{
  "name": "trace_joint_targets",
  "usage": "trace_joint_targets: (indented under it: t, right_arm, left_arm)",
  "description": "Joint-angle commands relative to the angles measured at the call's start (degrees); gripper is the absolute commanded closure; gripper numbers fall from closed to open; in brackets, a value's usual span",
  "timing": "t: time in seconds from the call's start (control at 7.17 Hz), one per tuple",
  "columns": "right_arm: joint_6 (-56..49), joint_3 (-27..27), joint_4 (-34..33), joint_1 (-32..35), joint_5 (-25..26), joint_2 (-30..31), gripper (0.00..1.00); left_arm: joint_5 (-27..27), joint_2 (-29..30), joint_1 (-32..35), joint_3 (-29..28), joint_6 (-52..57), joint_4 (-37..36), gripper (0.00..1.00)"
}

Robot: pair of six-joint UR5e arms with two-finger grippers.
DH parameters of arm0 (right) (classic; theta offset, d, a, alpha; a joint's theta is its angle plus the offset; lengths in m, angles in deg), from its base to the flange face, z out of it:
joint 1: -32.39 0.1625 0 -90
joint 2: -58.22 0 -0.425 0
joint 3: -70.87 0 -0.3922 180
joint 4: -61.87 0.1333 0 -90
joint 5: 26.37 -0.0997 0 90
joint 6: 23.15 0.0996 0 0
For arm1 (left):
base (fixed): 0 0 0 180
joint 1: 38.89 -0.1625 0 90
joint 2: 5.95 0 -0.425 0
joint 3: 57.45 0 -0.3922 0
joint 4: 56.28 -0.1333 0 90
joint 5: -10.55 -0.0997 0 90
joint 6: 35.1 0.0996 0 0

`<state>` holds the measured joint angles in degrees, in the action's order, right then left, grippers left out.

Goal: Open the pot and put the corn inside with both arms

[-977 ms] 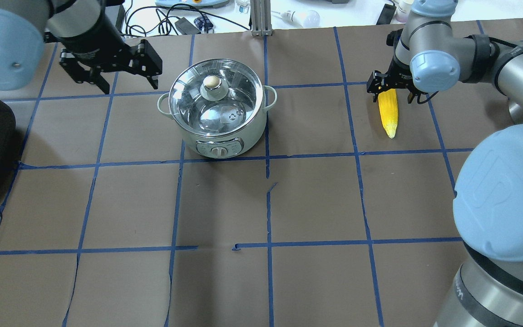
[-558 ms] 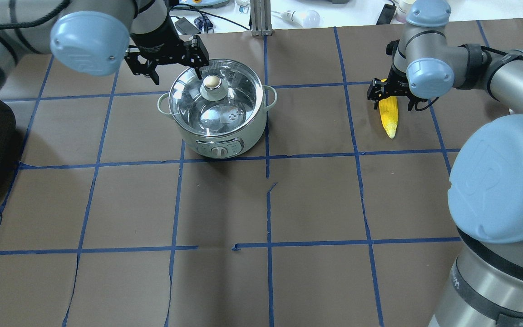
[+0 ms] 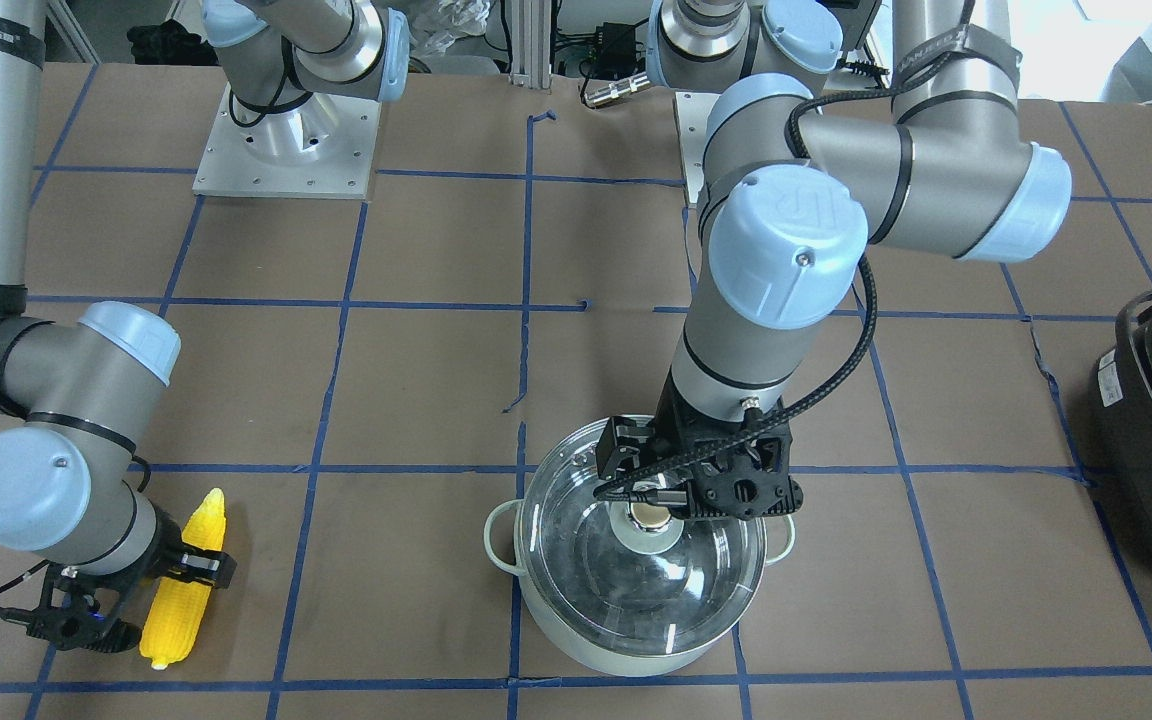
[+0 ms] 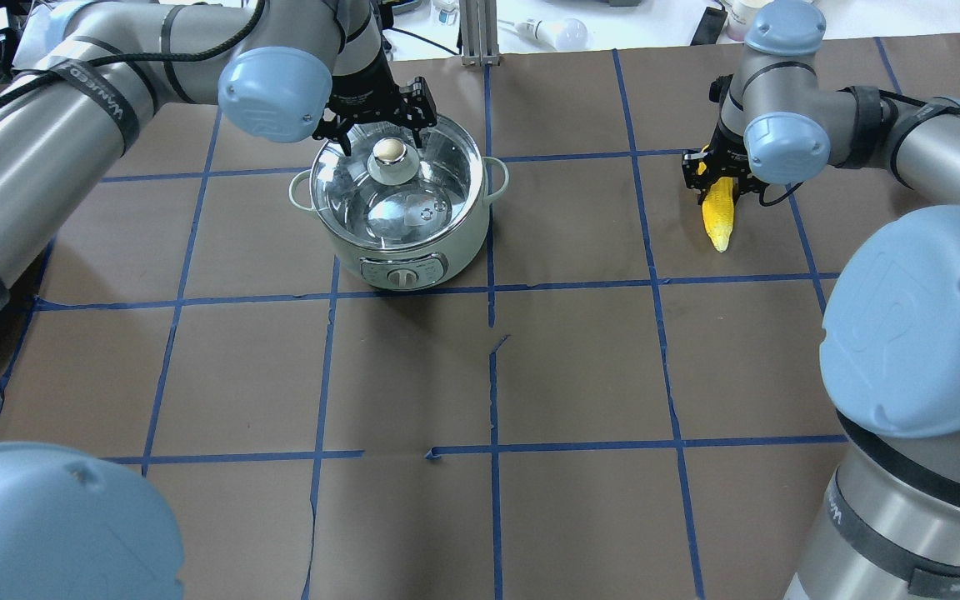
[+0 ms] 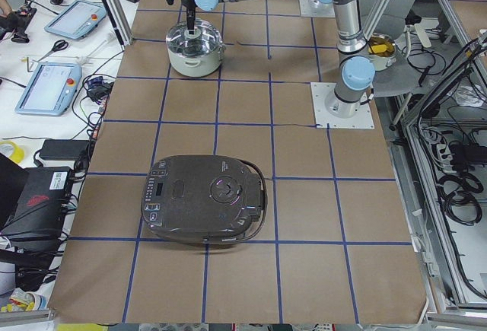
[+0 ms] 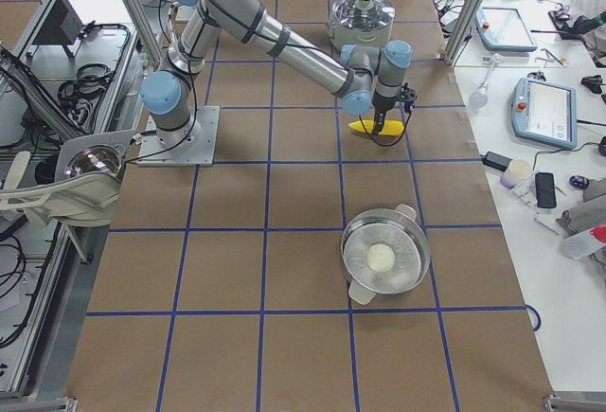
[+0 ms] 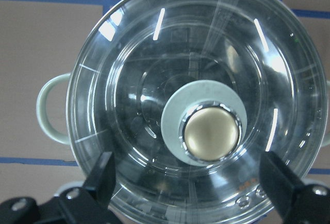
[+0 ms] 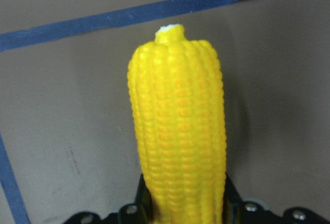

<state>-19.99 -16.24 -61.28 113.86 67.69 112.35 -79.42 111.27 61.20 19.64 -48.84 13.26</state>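
Sitting shut under its glass lid, the pot stands directly beneath the left gripper. That gripper hangs over the far part of the lid with its fingers spread wide and holding nothing. In the left wrist view the gold knob lies just ahead of the gap between the two fingers, one finger off to either side and neither touching it. How high the tips are above the glass I cannot tell. The pot's loop handles stick out to either side of the gripper, and its dial panel faces the robot. Well away on the robot's right, the corn is in the right gripper. Its fingers are clamped against both sides of the thick end, and the pointed end sticks out past the fingertips toward the robot. The cob is low over the table; whether it rests on the brown paper or is raised off it I cannot tell. Blue tape lines cross the paper around both grippers. Farther out on the left gripper's side, a black appliance sits at the table's end. Out past the right gripper, toward the other end, stands a steel pan with something pale and round in it.
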Motion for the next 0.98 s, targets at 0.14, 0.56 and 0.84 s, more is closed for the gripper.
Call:
trace_joint_targets:
  t: [0.14,0.56,0.84]
  right_arm:
    - [0.88,0.54,4.63,0.09,-0.01,8.41,1.0]
    - [5.25,0.81,14.93,4.02,-1.51,16.88,1.0]
    - [12.56,2.55,18.81,9.82,-1.42,19.7,1.0]
  left_arm:
    - [-0.29,1.25,0.54,-0.62,-0.15,-0.28,0.44]
    - [-0.2,0.99,0.54,-0.8,-0.06,-0.19,1.0]
    - [-0.29,-1.37,0.28,-3.07,0.99,0.94,1.0]
